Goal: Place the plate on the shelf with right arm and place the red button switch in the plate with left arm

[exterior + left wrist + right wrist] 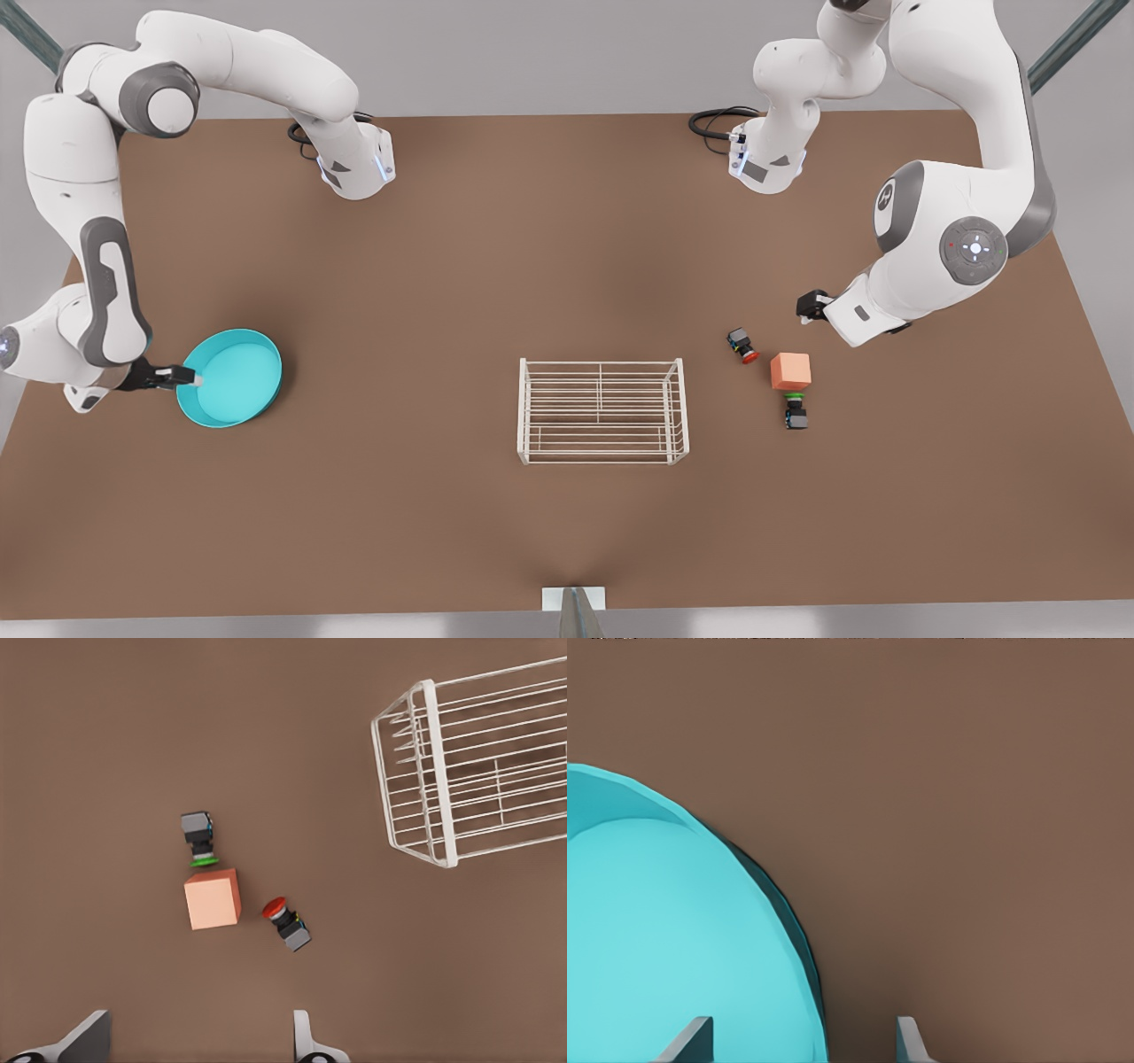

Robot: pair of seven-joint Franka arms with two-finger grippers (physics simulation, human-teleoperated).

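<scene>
Brown table (567, 266): right gripper (188, 379) is straddling the plate (232, 377) rim, open; left gripper (808, 306) is hovering open near the switch (743, 346), whose red cap is pointing at the cube (790, 370).

An orange cube (790, 370) sits right of centre on the brown table (532, 266), a green-capped switch (796, 413) just below it, perhaps touching.

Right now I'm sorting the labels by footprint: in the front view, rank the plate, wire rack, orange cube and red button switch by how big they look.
1. Wire rack
2. Plate
3. Orange cube
4. Red button switch
</scene>
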